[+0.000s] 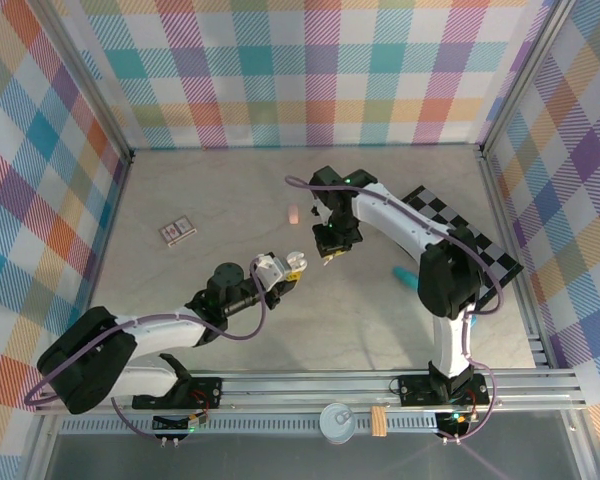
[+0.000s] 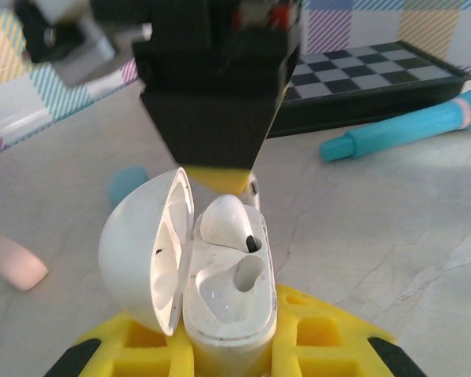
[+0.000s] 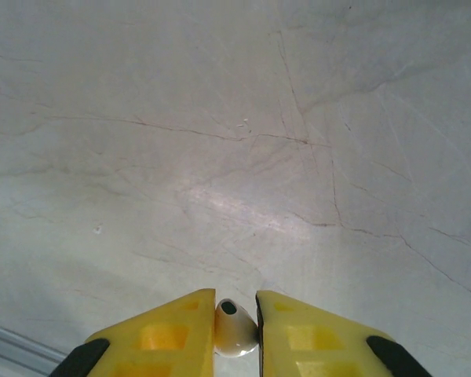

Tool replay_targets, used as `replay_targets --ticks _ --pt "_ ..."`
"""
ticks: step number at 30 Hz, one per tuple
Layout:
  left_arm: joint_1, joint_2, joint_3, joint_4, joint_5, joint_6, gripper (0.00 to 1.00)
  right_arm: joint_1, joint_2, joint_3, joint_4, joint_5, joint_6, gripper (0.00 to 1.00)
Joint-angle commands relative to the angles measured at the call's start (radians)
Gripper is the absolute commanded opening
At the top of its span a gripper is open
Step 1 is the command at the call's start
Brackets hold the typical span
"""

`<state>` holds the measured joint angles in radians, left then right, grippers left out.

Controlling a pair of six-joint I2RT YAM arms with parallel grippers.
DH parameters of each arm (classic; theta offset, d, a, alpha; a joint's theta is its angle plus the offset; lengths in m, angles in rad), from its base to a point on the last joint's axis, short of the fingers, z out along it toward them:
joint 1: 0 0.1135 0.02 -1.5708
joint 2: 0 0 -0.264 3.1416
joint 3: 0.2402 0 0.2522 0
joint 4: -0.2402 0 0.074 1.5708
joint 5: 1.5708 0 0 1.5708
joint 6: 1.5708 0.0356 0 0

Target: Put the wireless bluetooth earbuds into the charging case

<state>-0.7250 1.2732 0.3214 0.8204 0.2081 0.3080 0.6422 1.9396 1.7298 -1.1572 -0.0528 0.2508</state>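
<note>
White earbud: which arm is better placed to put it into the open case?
Right. The right gripper pinches the white earbud and hangs close beside the open charging case, which the left gripper holds.

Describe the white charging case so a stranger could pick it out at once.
Look to the middle of the pale marbled table, where the two arms meet. There the left gripper holds up a white charging case. It is white with its lid swung open, while the pink case farther back lies loose on the table.
</note>
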Motion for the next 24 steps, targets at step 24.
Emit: replay_targets --ticks 24 --pt "-0.037 0.304 0.161 0.118 -0.077 0.004 0.06 -0.004 -0.039 0.092 -0.019 -0.102 0.009 0.2"
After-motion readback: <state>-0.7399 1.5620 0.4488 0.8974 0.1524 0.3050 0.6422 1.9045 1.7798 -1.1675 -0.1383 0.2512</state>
